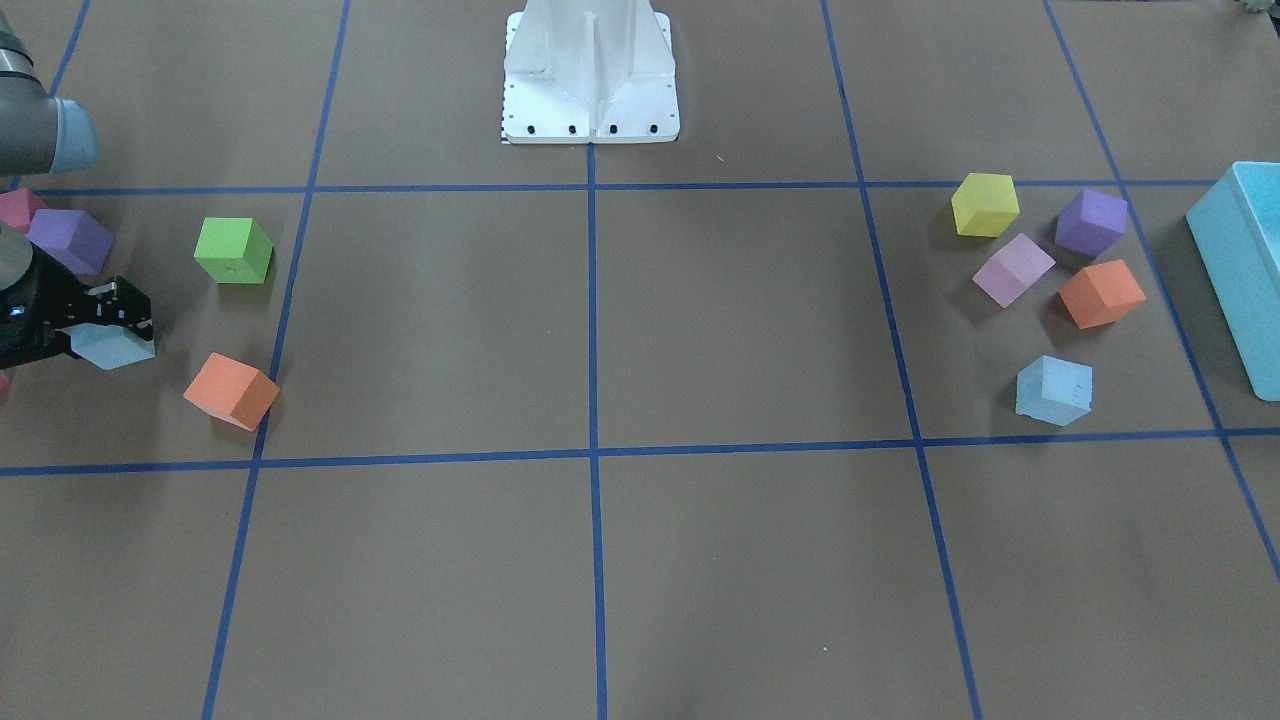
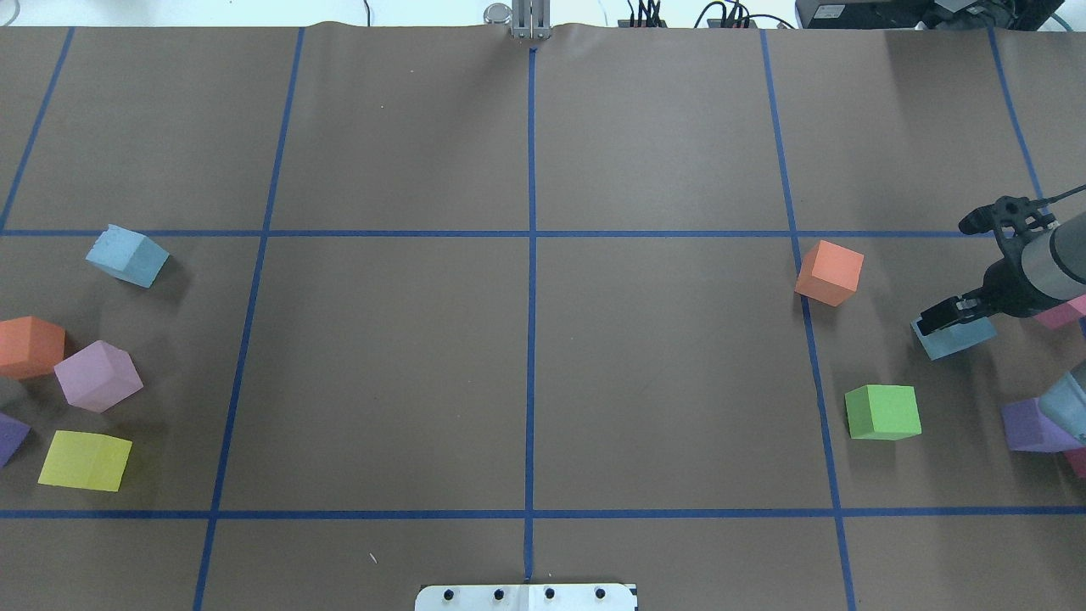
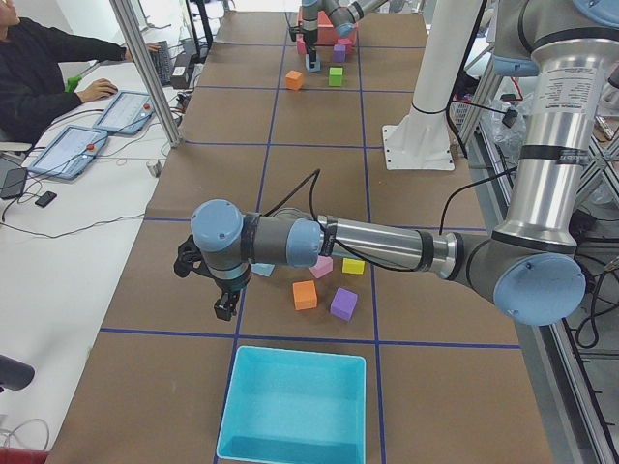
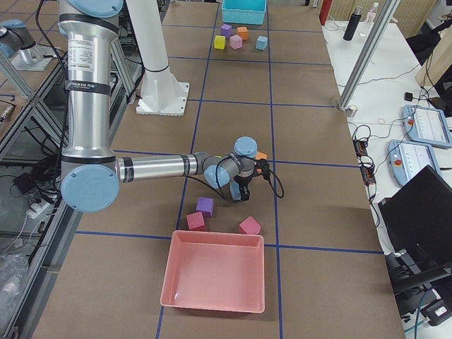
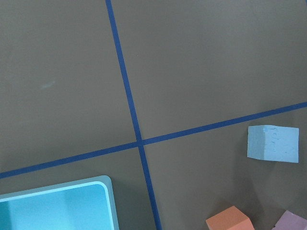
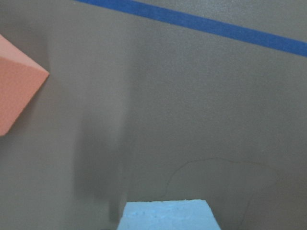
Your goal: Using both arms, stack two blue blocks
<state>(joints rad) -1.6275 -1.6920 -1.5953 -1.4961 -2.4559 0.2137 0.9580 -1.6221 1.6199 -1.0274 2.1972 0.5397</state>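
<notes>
One pale blue block [image 2: 957, 338] sits at the table's right end with my right gripper [image 2: 956, 316] over it, its black fingers open around the block. It is only starting to close on that block [image 1: 112, 347], whose top edge fills the bottom of the right wrist view [image 6: 168, 216]. The other blue block [image 2: 127, 255] stands free on the left side, also seen as the blue block [image 1: 1053, 390] and as the blue block [image 5: 272, 143]. My left gripper [image 3: 224, 305] hangs above the table near it. Only the exterior left view shows that gripper, so I cannot tell whether it is open or shut.
An orange cube [image 2: 830, 271] and a green cube [image 2: 883, 412] lie close to the right gripper, purple [image 2: 1027, 424] and pink cubes behind it. Orange, lilac, yellow and purple cubes cluster by the left block. A turquoise bin [image 1: 1245, 270] and a pink bin [image 4: 215, 272] stand at the table's ends.
</notes>
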